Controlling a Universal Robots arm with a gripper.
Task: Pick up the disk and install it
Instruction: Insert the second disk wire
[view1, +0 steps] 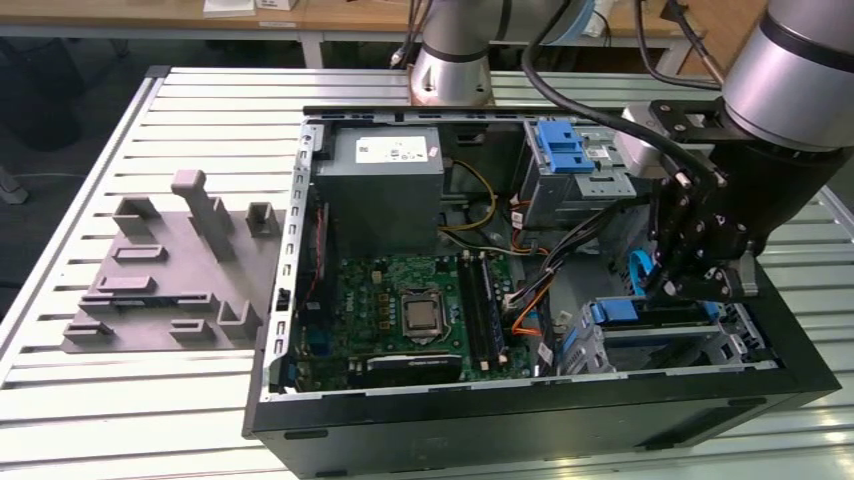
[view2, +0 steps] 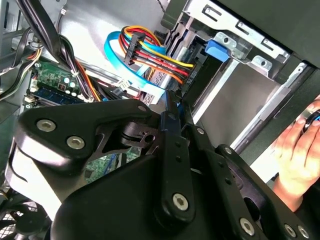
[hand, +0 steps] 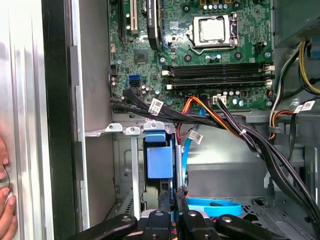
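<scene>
My gripper (view1: 694, 288) reaches down into the open computer case (view1: 287, 300), over the lower drive cage (view1: 667, 345) at the exterior view's right. A blue plastic edge, which looks like the disk (view1: 650, 312), lies in that cage; no silver face shows. In the first wrist view the blue end of the disk (hand: 160, 162) sits between the cage's grey rails, just ahead of my gripper (hand: 173, 194). The two black fingers (hand: 165, 210) stand pressed together with nothing visible between them. In the second wrist view my gripper (view2: 172, 102) points toward the cage's dark slot.
A grey power supply (view1: 387, 165) and a second cage with a blue tab (view1: 561, 150) stand at the back, with the green motherboard (view1: 400, 310) in the middle. Cable bundles (hand: 240, 135) and a blue flat cable (hand: 215, 206) run close by. A hand (view2: 300, 150) rests at the case's outer wall. A grey fixture (view1: 160, 270) lies on the table.
</scene>
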